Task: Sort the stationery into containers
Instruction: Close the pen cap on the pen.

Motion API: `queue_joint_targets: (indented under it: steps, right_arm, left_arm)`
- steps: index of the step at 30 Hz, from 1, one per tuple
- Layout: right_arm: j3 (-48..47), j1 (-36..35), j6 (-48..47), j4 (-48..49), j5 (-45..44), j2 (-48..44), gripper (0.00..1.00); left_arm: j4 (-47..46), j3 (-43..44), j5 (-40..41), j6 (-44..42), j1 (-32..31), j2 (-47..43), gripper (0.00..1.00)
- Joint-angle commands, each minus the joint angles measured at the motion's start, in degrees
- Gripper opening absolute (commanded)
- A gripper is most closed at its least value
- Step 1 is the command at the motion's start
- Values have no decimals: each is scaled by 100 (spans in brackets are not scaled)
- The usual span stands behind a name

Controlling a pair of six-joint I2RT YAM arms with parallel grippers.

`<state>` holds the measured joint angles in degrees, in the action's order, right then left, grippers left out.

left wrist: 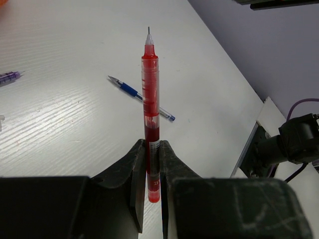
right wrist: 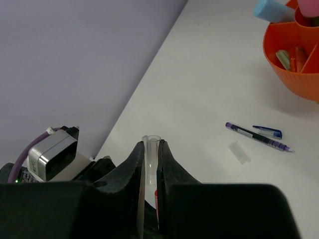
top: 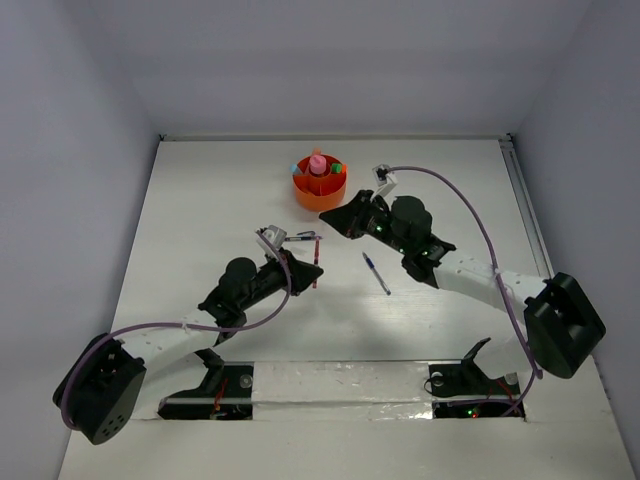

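My left gripper (left wrist: pixel 152 144) (top: pixel 303 266) is shut on the lower barrel of an uncapped red pen (left wrist: pixel 150 89) (top: pixel 316 262), whose tip points away from the wrist camera, above the table. My right gripper (right wrist: pixel 151 144) (top: pixel 335 222) is shut on a clear pen cap (right wrist: pixel 152 148), open end outward. The orange cup (top: pixel 320 190) (right wrist: pixel 291 64) with dividers stands at the back centre, with a pink bottle-like piece (top: pixel 317 165), a light-blue eraser (right wrist: pixel 271 10) and other small items in it. On the table lie a blue pen (top: pixel 377 273) (left wrist: pixel 142 98) and a purple pen (top: pixel 302 238) (right wrist: pixel 259 137).
Next to the purple pen lie a small blue cap (right wrist: pixel 267 131) and a loose clear cap (right wrist: pixel 239 152). The two grippers are close together in the middle of the white table (top: pixel 220 200), just in front of the cup. Grey walls enclose the table.
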<state>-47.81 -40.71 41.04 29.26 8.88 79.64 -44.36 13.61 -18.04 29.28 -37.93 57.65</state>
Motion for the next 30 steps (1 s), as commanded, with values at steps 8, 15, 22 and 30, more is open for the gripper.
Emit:
queue_joint_targets:
  steps: [8, 15, 22, 30]
  right_arm:
    - [-158, -201, -61, 458, 105, 245, 0]
    - [-141, -306, -52, 511, 96, 316, 0]
    - [-149, -306, -61, 581, 43, 298, 0]
    - [-246, -306, -61, 643, 8, 246, 0]
  left_arm:
    - [-345, 98, -50, -80, -48, -175, 0]
    - [-284, 72, 82, -89, -48, -307, 0]
    - [-301, 81, 12, -63, -48, -237, 0]
    - [-363, 107, -50, -36, -48, -113, 0]
